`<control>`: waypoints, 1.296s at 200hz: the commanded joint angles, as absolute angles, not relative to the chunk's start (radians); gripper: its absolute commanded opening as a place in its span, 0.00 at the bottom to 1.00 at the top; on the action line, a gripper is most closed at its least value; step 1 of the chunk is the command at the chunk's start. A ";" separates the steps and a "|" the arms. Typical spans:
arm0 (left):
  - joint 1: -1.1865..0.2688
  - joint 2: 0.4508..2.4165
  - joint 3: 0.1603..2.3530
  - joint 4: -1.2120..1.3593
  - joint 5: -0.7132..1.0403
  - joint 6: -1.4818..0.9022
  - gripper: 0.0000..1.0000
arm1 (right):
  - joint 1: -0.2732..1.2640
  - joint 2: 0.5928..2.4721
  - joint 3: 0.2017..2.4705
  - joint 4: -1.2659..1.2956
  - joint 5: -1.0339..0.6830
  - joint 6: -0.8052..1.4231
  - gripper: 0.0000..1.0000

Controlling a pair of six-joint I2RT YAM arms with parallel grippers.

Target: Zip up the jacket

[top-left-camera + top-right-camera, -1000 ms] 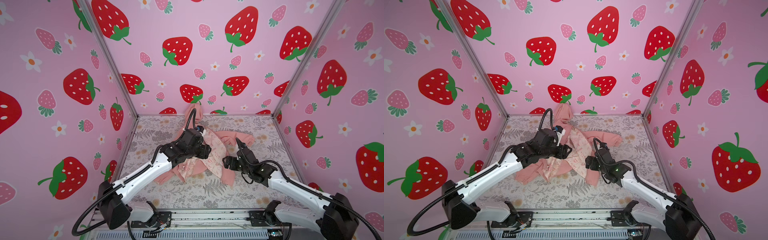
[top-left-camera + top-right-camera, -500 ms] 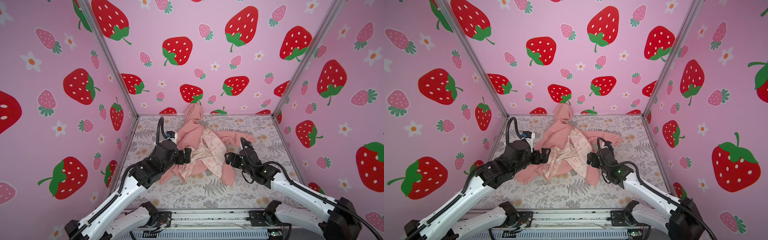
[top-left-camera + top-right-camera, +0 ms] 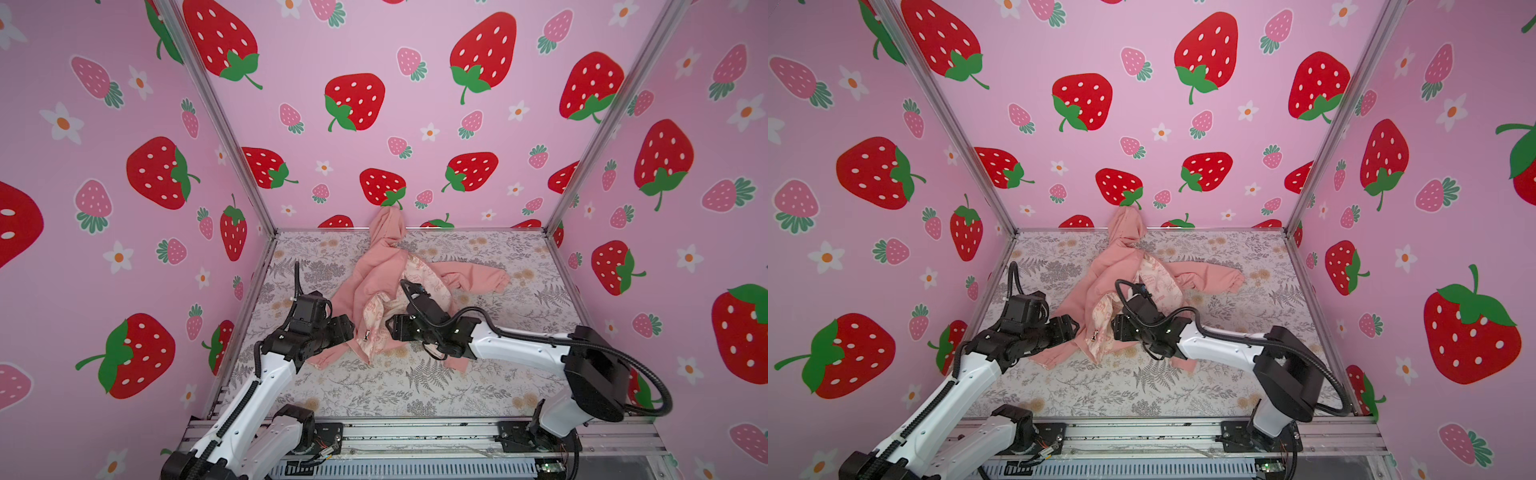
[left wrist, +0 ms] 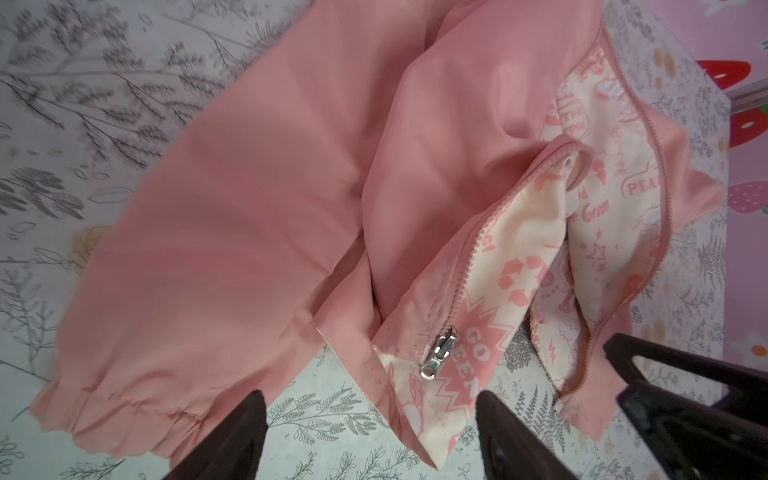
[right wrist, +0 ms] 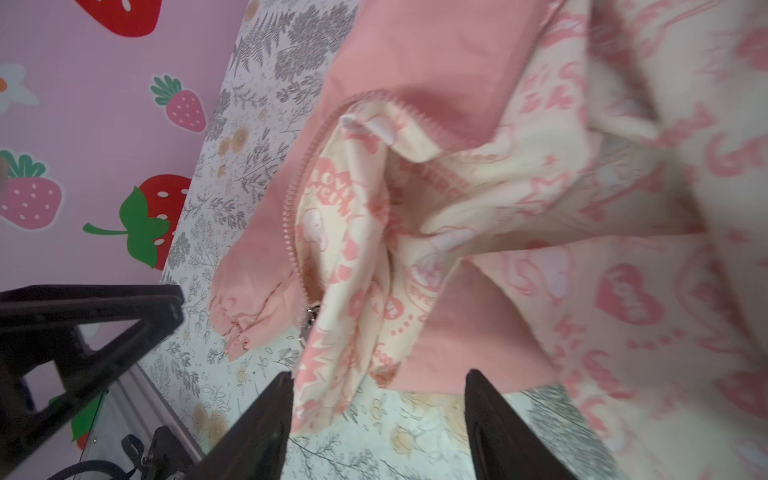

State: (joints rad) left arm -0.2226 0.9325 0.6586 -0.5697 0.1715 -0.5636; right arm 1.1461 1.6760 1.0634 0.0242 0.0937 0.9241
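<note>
The salmon-pink jacket point(image 3: 374, 282) point(image 3: 1100, 286) lies unzipped on the floral table, hood against the back wall, cream printed lining point(image 4: 519, 257) point(image 5: 540, 208) showing. Its silver zipper slider point(image 4: 439, 353) point(image 5: 309, 320) point(image 3: 366, 334) sits at the bottom of one front edge, and the other row of teeth point(image 4: 660, 199) lies apart from it. My left gripper point(image 3: 345, 328) point(image 4: 370, 405) is open, the hem corner lying between its fingers, ungripped. My right gripper point(image 3: 391, 328) point(image 5: 378, 380) faces it from the other side, open, a lining flap brushing one finger point(image 5: 274, 399).
The table cloth point(image 3: 415, 386) has a grey fern and flower print. Strawberry-print walls close in the left, back and right sides. One sleeve point(image 3: 478, 278) stretches right, and the other sleeve's gathered cuff point(image 4: 116, 419) lies by my left gripper. A metal rail point(image 3: 415, 436) runs along the front edge.
My left arm drew back from over the jacket and came down at the hem on the left. My right gripper moved left towards the zipper slider, its jaws narrowing.
</note>
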 commanded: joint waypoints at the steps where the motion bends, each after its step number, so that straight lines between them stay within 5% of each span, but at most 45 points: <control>1: -0.207 0.914 0.605 -0.472 0.278 -0.596 0.79 | 1.186 1.774 1.160 0.045 0.086 0.951 0.64; 50: -0.203 0.968 0.482 -0.248 0.334 -0.680 0.78 | 1.152 1.878 1.289 -0.030 0.092 0.936 0.57; 195: -0.204 1.322 0.684 -0.126 0.358 -0.591 0.74 | 1.054 1.934 1.140 0.130 -0.021 0.986 0.22; 259: -0.269 1.422 0.808 -0.183 0.343 -0.511 0.52 | 1.038 1.916 1.093 0.188 -0.062 0.991 0.19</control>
State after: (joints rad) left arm -0.2428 1.3952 0.7395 -0.1577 0.3511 -0.5568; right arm 1.0443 1.9240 1.1191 0.1463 -0.0383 0.9730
